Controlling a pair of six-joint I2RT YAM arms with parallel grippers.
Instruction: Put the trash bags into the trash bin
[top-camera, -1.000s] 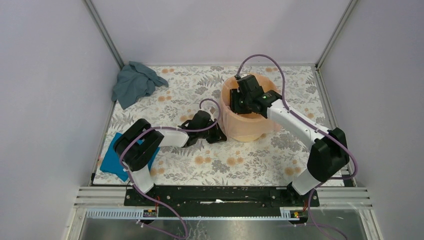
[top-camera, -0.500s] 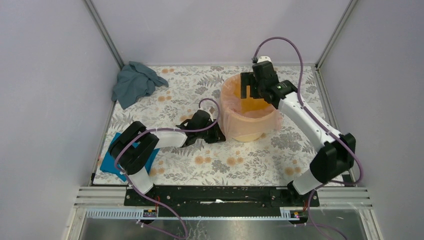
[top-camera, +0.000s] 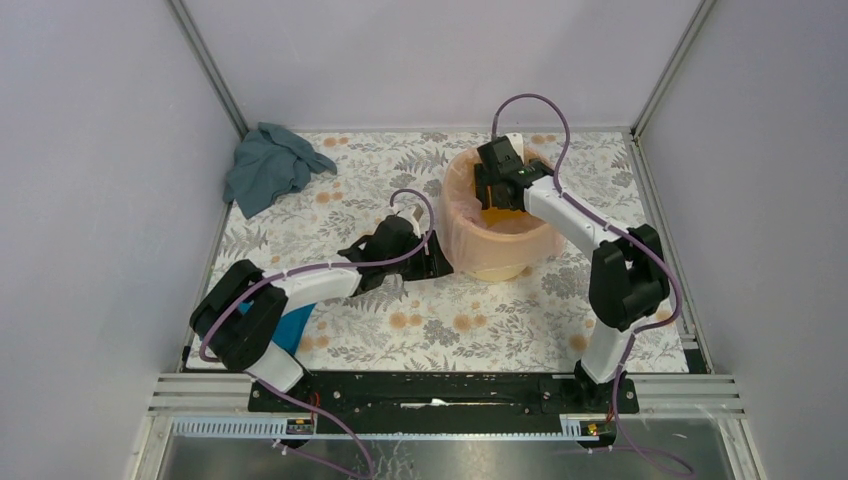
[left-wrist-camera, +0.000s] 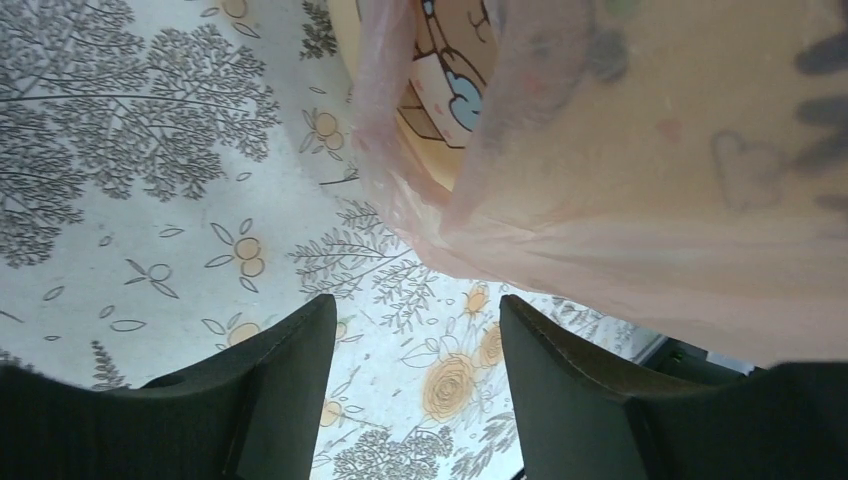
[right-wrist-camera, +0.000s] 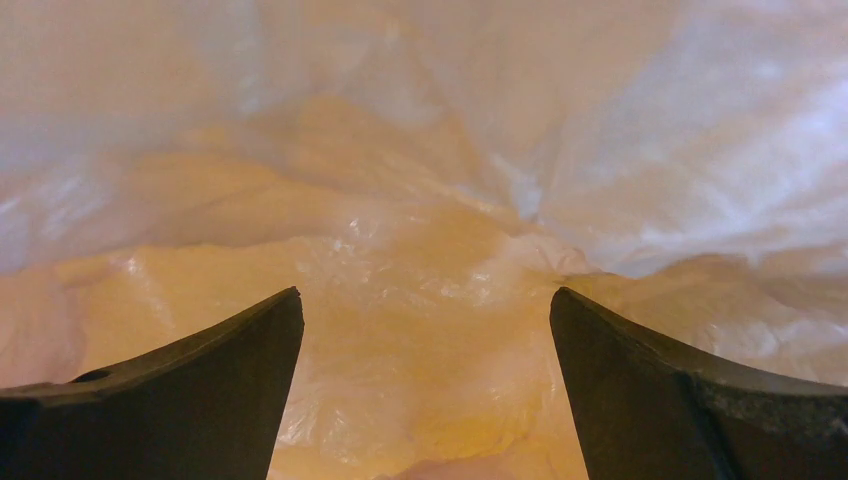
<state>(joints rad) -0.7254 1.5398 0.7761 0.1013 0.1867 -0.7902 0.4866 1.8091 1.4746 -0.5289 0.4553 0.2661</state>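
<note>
The trash bin (top-camera: 497, 270), a round yellow-orange bucket, stands at the middle right of the floral mat. The pale-pink trash bag (top-camera: 460, 215) lines it and drapes over its rim. My right gripper (top-camera: 488, 195) reaches down inside the bin. In the right wrist view it (right-wrist-camera: 425, 300) stands open over the crumpled film of the bag (right-wrist-camera: 420, 220), holding nothing. My left gripper (top-camera: 432, 264) sits low beside the bin's left side. In the left wrist view it (left-wrist-camera: 418, 310) is open with only mat between its fingers, just under the hanging bag (left-wrist-camera: 620, 210) and the bin's printed side (left-wrist-camera: 440, 110).
A grey-blue cloth (top-camera: 268, 165) lies bunched at the back left corner. A bright blue cloth (top-camera: 288, 325) lies under my left arm at the front left. Pale walls and metal posts close in the mat on three sides.
My left gripper has opened beside the bin and its arm has swung. My right gripper opened wide, lifted above the far rim, then dropped back into the bin.
</note>
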